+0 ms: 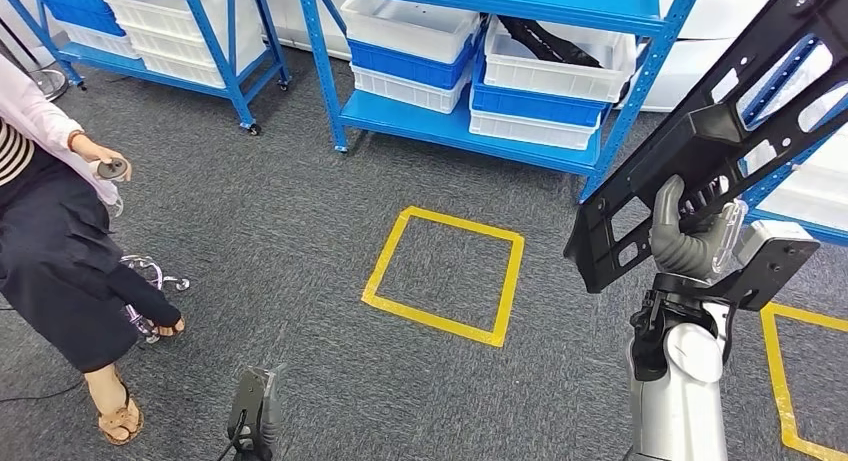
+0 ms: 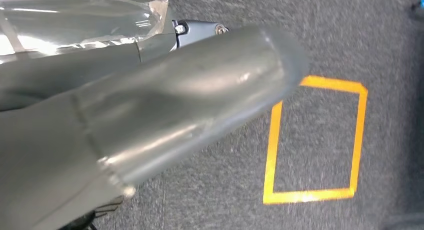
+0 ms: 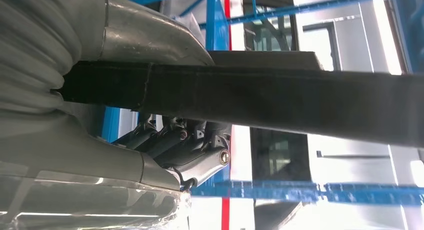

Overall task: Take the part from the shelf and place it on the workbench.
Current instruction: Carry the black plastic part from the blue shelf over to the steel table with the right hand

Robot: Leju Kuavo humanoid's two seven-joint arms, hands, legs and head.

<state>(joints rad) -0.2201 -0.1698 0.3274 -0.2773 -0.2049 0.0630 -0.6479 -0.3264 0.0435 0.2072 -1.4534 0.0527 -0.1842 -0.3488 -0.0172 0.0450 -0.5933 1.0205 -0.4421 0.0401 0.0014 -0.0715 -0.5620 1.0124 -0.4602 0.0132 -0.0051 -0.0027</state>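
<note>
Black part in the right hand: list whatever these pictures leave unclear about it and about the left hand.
- Black part: its upper end is cut off by the head view's top edge.
- Right hand: its fingers sit behind the part.
- Left hand: its thumb, blurred and close, hides the fingers; open or closed is unclear.

shelf (image 1: 470, 131): behind the taped square (image 1: 444, 275) on the floor
person (image 1: 60, 231): left of the square
part (image 1: 700, 131): held at right, before the shelf

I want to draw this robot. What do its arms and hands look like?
The right arm is a shiny silver tube with black parts at the wrist. The right hand is grey with a ribbed cover and darker fingers. The left hand has a thick, smooth grey thumb.
</note>
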